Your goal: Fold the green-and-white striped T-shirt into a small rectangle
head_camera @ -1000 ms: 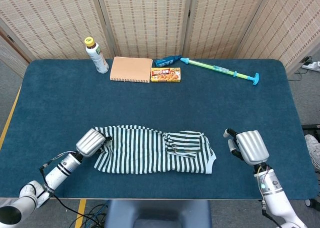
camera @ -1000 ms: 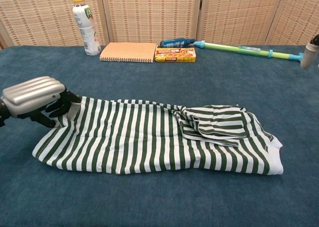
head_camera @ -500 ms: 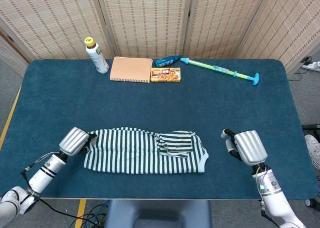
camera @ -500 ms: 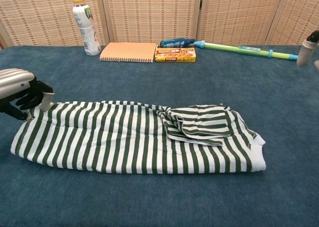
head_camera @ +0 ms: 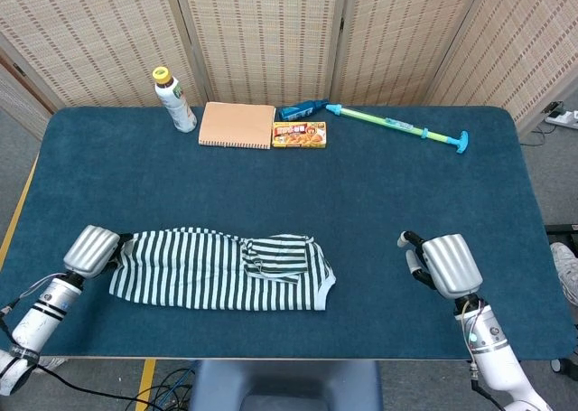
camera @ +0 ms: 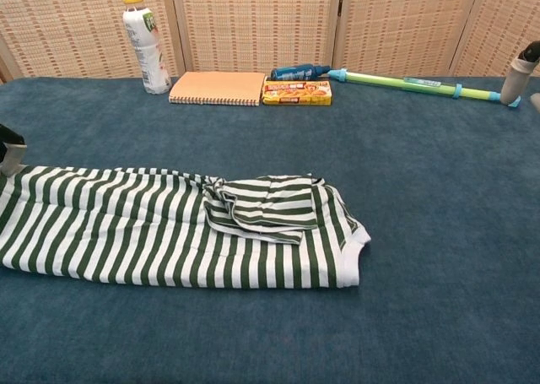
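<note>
lab-like setup: screened table

Far edge of table, left to right: bottle, upright; notebook, flat; snack box touching the notebook; blue tube behind the box; long green toy, flat. Near-left: striped shirt, low. Open cloth lies between that row and the shirt, and across the right half.
</note>
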